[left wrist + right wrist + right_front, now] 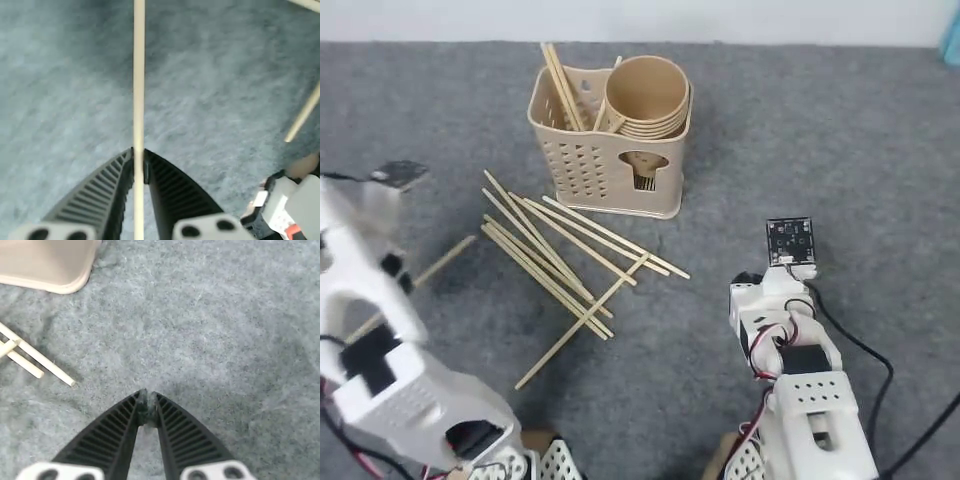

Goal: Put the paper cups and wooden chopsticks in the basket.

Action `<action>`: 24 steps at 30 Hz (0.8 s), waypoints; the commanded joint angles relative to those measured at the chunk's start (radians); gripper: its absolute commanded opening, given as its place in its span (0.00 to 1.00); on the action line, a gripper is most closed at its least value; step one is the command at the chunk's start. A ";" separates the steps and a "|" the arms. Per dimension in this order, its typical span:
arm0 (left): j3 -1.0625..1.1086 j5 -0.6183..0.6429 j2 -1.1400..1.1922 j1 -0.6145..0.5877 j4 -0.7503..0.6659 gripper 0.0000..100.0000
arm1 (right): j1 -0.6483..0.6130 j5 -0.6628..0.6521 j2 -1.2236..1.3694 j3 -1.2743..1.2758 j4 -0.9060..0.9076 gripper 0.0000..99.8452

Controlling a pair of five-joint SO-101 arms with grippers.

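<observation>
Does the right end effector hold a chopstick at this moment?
No, in the right wrist view the right end effector is shut on nothing, and the chopsticks lie apart from it.

Grey felt-like table covering [840,140], pale wall strip [620,18] along far edge, soft even light

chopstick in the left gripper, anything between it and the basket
The left gripper is shut on a chopstick. Between it and the basket only the loose chopsticks lie flat on the carpet; carried above them, the path looks clear.
</observation>
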State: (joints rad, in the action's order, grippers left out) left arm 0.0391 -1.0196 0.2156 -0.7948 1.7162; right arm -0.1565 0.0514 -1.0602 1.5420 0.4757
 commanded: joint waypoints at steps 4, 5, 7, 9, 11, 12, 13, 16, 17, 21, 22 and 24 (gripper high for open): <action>-0.085 0.018 -0.041 -0.146 0.025 0.01 | -0.005 -0.015 -0.018 -0.005 -0.021 0.01; -0.082 0.026 -0.041 -0.160 0.009 0.01 | -0.005 -0.015 -0.018 -0.005 -0.021 0.01; -0.081 0.080 -0.041 -0.190 -0.038 0.01 | -0.005 -0.014 -0.018 -0.003 -0.021 0.01; -0.076 0.127 -0.040 -0.221 -0.101 0.01 | -0.005 -0.012 -0.016 -0.003 -0.021 0.01; -0.056 0.155 -0.041 -0.245 -0.158 0.01 | -0.005 -0.011 -0.016 -0.003 -0.021 0.01; -0.042 0.163 -0.041 -0.256 -0.181 0.01 | -0.005 -0.011 -0.019 0.003 -0.021 0.01; -0.025 0.166 -0.041 -0.264 -0.201 0.01 | -0.007 -0.012 -0.025 0.008 -0.021 0.01; 0.061 0.167 -0.041 -0.273 -0.270 0.01 | -0.007 -0.011 -0.025 0.009 -0.021 0.01; 0.097 0.167 -0.041 -0.273 -0.301 0.01 | -0.007 -0.011 -0.025 0.009 -0.021 0.01; 0.242 0.167 -0.041 -0.272 -0.425 0.01 | -0.007 -0.012 -0.025 0.011 -0.021 0.01; 0.274 0.167 -0.041 -0.267 -0.453 0.01 | -0.007 -0.012 -0.025 0.011 -0.021 0.01; 0.329 0.167 -0.041 -0.264 -0.502 0.01 | -0.007 -0.011 -0.025 0.011 -0.021 0.01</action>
State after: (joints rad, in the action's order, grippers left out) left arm 0.2800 -0.8646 0.2156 -1.0633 1.3157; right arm -0.1565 0.0514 -1.0618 1.5604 0.4757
